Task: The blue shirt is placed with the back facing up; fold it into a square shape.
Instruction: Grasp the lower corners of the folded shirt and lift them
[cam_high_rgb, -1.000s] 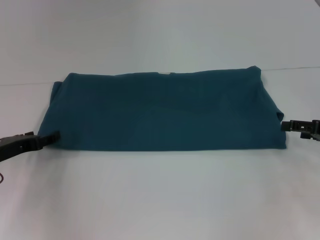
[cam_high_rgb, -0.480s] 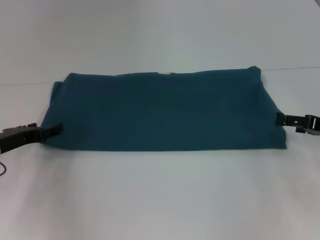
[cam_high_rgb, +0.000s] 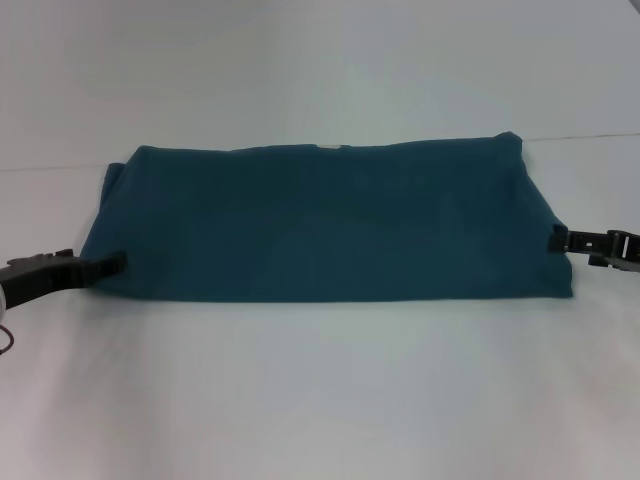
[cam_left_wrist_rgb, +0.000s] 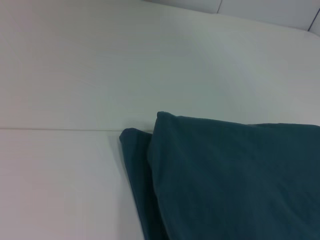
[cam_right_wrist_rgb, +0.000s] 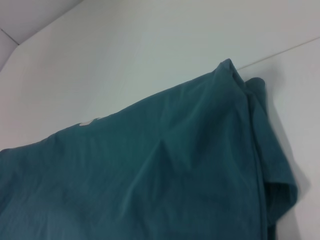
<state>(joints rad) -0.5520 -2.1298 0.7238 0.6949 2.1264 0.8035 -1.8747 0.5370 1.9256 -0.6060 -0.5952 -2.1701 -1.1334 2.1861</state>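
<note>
The blue shirt (cam_high_rgb: 325, 222) lies flat on the white table (cam_high_rgb: 320, 390), folded into a wide band with stacked layers at both short ends. In the head view my left gripper (cam_high_rgb: 112, 264) touches the shirt's left end near its front corner. My right gripper (cam_high_rgb: 558, 240) meets the right end a little behind the front corner. The left wrist view shows the shirt's (cam_left_wrist_rgb: 225, 175) far left corner with a layer peeking out beneath. The right wrist view shows the shirt's (cam_right_wrist_rgb: 150, 170) far right corner, with a small white patch (cam_right_wrist_rgb: 86, 122) at its far edge.
A thin seam in the table surface (cam_high_rgb: 590, 135) runs along the shirt's far edge. Bare white tabletop lies in front of the shirt and behind it.
Both grippers have moved inward: the left tip slid right and slightly back onto the shirt's left end, the right tip slid left onto its right end. The shirt has kept its shape.
</note>
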